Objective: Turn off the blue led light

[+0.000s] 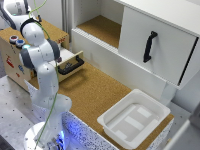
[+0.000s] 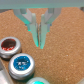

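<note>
- just under the wrist camera, the fingers point(image 2: 40, 36) hang pinched together, tips touching or nearly so, with nothing held between them; they point down at the cork surface.
- beside those tips, off to one side and nearer the camera, sits the blue button, a small round cap with a silver rim, not lit; it is apart from the fingers, not touched.
- next to it lies the round red button point(image 2: 8, 46), like in size, also near the tips; the two caps sit close together, so the coming press turns on shifting sideways toward the blue one and not the red.
- farther out, in the exterior view, the same blue cap point(image 1: 20, 43) and red cap point(image 1: 13, 37) sit on top of the wooden box point(image 1: 10, 57) at the exterior view's left.
- the arm point(image 1: 37, 55) is folded over that box, wrist bent downward above the button pair.
- beyond, along the tabletop point(image 1: 95, 92), an open drawer with a black handle point(image 1: 71, 66), and a white bin point(image 1: 135, 117) well apart.
</note>
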Tool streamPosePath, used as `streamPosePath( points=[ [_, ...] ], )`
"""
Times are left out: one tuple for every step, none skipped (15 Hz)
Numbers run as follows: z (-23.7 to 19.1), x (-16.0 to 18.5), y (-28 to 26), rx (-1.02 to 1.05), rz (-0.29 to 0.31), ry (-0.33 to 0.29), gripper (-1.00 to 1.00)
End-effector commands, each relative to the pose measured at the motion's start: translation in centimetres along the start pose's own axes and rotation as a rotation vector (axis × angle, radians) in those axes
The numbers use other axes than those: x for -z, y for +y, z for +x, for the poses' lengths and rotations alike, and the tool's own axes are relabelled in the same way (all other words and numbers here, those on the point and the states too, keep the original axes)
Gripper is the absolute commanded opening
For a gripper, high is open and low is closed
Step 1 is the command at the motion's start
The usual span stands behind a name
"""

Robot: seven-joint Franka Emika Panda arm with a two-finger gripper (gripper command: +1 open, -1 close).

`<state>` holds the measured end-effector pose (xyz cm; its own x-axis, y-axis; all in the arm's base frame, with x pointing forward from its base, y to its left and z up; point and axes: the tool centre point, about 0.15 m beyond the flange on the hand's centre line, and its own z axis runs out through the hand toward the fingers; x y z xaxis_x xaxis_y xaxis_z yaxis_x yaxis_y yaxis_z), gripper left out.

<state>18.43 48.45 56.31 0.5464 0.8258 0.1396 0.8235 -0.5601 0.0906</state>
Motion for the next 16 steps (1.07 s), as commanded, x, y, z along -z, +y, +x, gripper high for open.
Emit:
streamPosePath(
  points=[
    [-1.9, 0.0, 0.9, -0.128, -0.046, 0.029, 1.00],
    [-2.3, -0.2, 1.1, -0.170, -0.051, 0.032, 1.00],
    [-2.7, -0.4, 1.3, -0.207, -0.050, 0.025, 1.00],
    [-3.1, -0.5, 1.7, -0.240, -0.052, 0.022, 1.00],
    [-3.6, -0.5, 2.3, -0.280, -0.052, 0.022, 1.00],
    [-4.1, -0.7, 2.8, -0.298, -0.055, 0.017, 1.00],
    [-4.3, -0.7, 3.2, -0.307, -0.053, 0.025, 1.00],
    [-4.4, -0.6, 3.6, -0.307, -0.053, 0.045, 1.00],
    [-4.4, -0.6, 3.7, -0.305, -0.054, 0.057, 1.00],
    [-4.4, -0.6, 3.7, -0.305, -0.054, 0.057, 1.00],
    [-4.4, -0.6, 3.7, -0.305, -0.054, 0.057, 1.00],
    [-4.4, -0.6, 3.7, -0.305, -0.054, 0.057, 1.00],
    [-4.4, -0.6, 3.7, -0.305, -0.054, 0.057, 1.00],
    [-4.4, -0.6, 3.7, -0.305, -0.054, 0.057, 1.00],
    [-4.4, -0.6, 3.7, -0.305, -0.054, 0.057, 1.00],
    [-4.4, -0.6, 3.7, -0.305, -0.054, 0.057, 1.00]
  ],
)
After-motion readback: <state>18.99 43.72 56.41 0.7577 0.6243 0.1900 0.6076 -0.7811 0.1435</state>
